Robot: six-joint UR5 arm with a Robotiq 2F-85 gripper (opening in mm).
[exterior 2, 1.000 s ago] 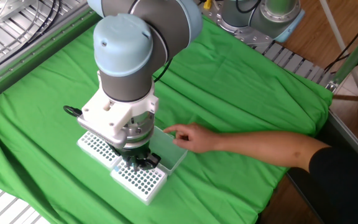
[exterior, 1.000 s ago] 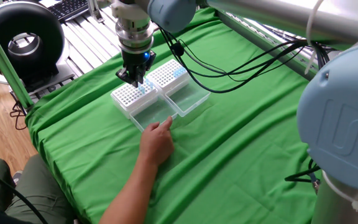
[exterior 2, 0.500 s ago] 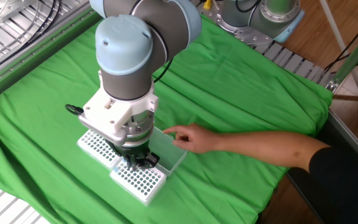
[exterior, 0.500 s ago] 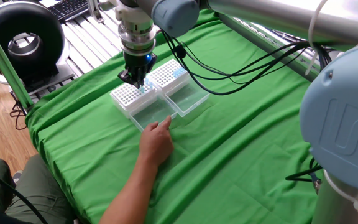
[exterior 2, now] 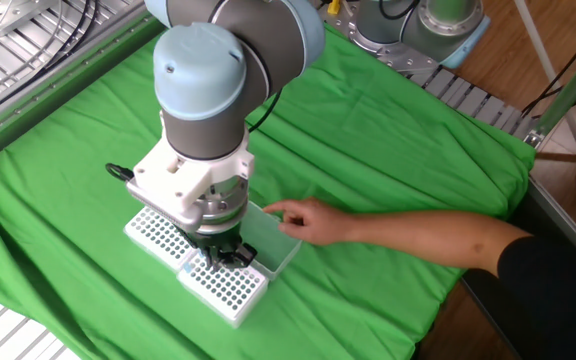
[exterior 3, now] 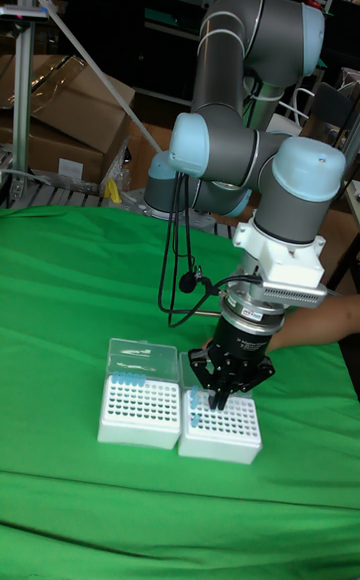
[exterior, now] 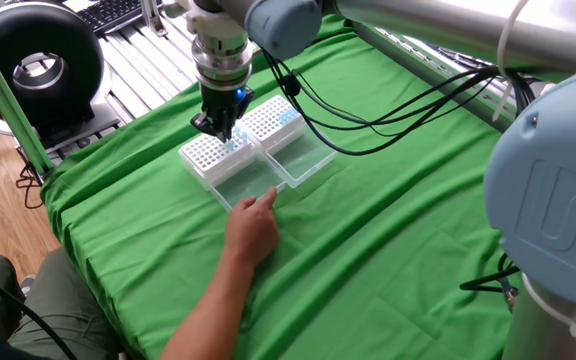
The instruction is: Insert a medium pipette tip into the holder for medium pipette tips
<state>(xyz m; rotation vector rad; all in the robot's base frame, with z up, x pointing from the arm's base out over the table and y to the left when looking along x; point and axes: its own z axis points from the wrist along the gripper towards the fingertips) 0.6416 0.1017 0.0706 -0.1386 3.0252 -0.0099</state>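
- While the gripper (exterior: 218,128) is hanging nose-down over the holder for medium pipette tips (exterior: 208,157) in one fixed view, its fingers are drawn close together just above the rack's far right corner, where a few blue tips are standing; the rack is lying directly below, and the coming move is looking like a straight lift. Whether a pipette tip is pinched there is too small to tell. A person's hand (exterior: 253,225) is resting at the open clear lid (exterior: 248,183), and the look-alike rack (exterior: 271,121) is sitting just beside.
- From the other fixed view, the wrist is hiding the fingertips; the gripper (exterior 2: 222,256) is sitting over the nearer rack's (exterior 2: 224,291) edge, the hand (exterior 2: 310,221) nearby.
- On the tall fixed view, the gripper (exterior 3: 221,395) is pointing straight down at the right-hand rack (exterior 3: 222,426), its jaws nearly closed; any tip between them is blurring into the dark fingers.
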